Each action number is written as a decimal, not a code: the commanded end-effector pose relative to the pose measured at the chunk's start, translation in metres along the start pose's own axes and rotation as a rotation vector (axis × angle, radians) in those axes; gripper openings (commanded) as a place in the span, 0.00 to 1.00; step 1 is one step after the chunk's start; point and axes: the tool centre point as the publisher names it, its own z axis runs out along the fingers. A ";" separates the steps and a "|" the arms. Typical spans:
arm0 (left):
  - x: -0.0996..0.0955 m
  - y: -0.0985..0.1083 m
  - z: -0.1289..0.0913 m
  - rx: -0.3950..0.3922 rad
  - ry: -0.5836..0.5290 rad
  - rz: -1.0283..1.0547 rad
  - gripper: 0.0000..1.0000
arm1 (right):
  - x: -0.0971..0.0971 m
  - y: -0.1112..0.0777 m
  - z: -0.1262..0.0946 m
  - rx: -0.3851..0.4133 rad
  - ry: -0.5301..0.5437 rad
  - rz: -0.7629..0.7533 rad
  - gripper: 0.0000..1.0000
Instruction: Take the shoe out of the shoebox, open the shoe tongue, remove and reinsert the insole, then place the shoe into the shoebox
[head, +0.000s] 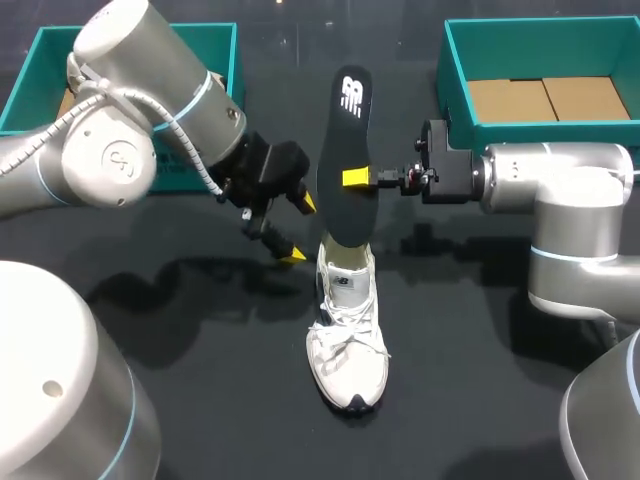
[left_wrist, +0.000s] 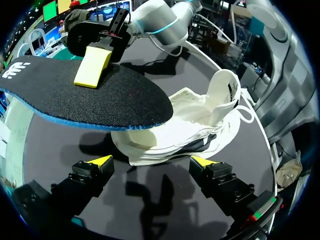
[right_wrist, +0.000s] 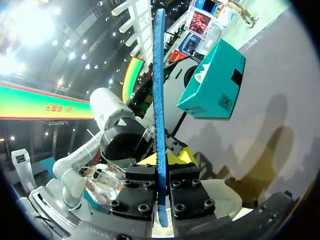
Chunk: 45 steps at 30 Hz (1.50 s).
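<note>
Right gripper (head: 358, 178) pinching the insole (head: 345, 140), one end over the shoe's (head: 348, 340) collar

Left gripper (head: 299, 229) is spread just beside the shoe, which stands on the table (head: 480, 400). Best let it steady the heel while the insole feeds in slowly, toe end first, flat along the sole, with no buckling.

Left arm (head: 120, 110) entered from the left side, elbow raised, with the wrist angled downward and in toward the centre. Left end effector (left_wrist: 151, 161) hung with its fingers spread wide apart and nothing gripped between them. Right arm (head: 570, 200) entered from the right side, forearm level, wrist pointing horizontally toward the centre. Right end effector (head: 358, 178) was clamped on the insole (head: 345, 120), one yellow-tipped finger pressed against each face. The two end effectors stood near each other, not touching.
</note>
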 end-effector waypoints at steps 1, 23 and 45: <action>0.002 0.002 0.007 -0.003 0.015 0.009 1.00 | -0.002 -0.001 0.003 0.009 0.006 -0.011 0.00; 0.011 0.006 0.023 -0.038 -0.025 0.061 1.00 | -0.014 -0.019 0.007 -0.064 -0.016 -0.187 0.00; 0.009 0.004 0.025 -0.039 -0.062 0.042 1.00 | -0.008 -0.024 0.011 -0.079 -0.044 -0.311 0.00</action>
